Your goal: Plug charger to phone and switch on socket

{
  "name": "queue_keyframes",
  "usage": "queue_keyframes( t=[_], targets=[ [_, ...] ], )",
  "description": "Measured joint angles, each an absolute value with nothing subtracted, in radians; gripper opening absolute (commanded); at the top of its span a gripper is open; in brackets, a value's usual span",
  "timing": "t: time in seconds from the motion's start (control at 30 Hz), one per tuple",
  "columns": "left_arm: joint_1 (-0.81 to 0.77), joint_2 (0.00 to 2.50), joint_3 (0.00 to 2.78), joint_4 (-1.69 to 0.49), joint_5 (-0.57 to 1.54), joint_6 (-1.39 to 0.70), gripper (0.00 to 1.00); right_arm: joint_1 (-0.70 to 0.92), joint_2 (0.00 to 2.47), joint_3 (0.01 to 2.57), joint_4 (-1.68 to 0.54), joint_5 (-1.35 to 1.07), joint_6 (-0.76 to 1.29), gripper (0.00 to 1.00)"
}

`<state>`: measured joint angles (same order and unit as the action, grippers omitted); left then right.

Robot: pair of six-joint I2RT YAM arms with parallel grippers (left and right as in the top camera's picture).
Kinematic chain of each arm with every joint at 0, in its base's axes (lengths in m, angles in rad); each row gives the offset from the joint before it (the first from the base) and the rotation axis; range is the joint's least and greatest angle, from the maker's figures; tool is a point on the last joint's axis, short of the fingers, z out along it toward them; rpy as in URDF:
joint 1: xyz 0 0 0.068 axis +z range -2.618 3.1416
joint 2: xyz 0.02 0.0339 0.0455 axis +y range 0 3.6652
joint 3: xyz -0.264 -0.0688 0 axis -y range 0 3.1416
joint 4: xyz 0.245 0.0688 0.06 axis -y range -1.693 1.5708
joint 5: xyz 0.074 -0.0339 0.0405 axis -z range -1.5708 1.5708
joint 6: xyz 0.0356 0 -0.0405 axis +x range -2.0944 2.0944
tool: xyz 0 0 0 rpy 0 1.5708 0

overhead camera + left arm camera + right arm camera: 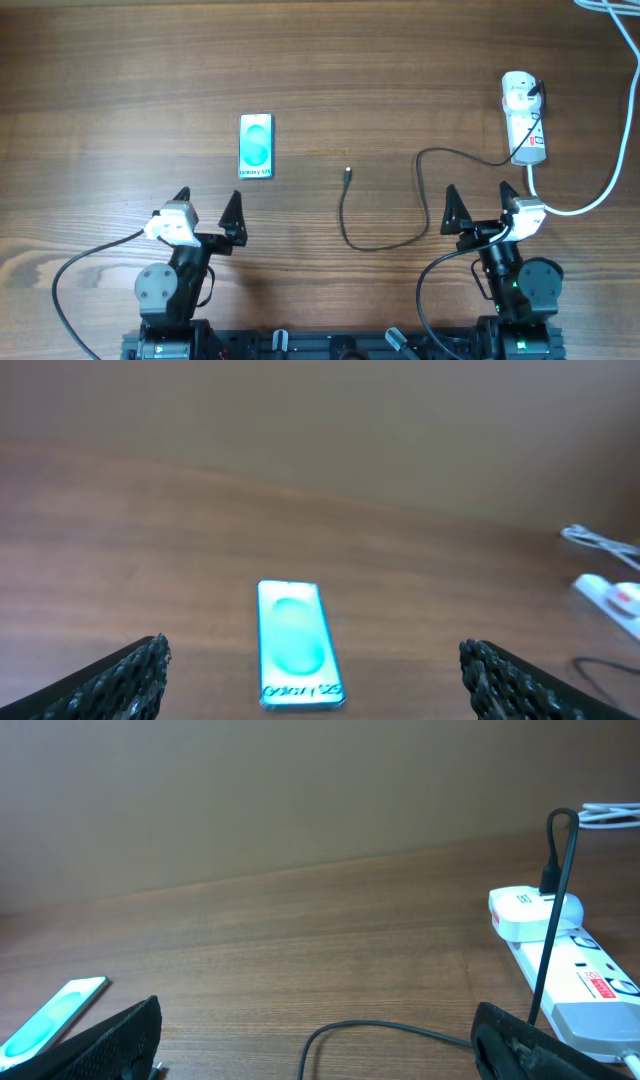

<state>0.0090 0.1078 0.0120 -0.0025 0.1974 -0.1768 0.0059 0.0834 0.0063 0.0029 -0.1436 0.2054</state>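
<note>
Brown wood-grain table (120, 60) carries everything. Two grippers stand over its near edge, both with jaws spread wide and holding nothing. The left gripper (208, 200) is just nearer than the phone (256, 146), and the right gripper (478, 198) is well to the phone's right. One thick white cord (610, 190) loops far right of the phone, running from the one socket (524, 125), a white strip also far to the phone's right. The one phone lies flat, screen up. One charger (385, 243), a thin black cable, curls between phone and socket. Its plug (537, 92) sits in the strip's far end, which the right wrist view shows most clearly, along with a red-marked label. The overhead and right wrist views show the connector (347, 173), lying loose to the phone's right, apart from it. The left wrist view frames the phone between its own fingers.
</note>
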Motion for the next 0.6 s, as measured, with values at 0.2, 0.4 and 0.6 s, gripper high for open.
queue_keyframes(
  t=[0.2, 0.4, 0.6],
  targets=[
    [0.009, 0.21, 0.11, -0.008, 0.266, -0.161, 1.0, 0.006, 0.086, 0.006, 0.004, -0.143, 0.205, 1.0],
    [0.009, 0.653, 0.501, -0.145, 0.364, -0.128, 1.0, 0.006, 0.089, 0.006, 0.003, -0.14, 0.205, 1.0],
    [-0.026, 1.153, 0.989, -0.546, 0.367, -0.062, 1.0, 0.006, 0.089, 0.006, 0.003, -0.137, 0.205, 1.0]
  ],
)
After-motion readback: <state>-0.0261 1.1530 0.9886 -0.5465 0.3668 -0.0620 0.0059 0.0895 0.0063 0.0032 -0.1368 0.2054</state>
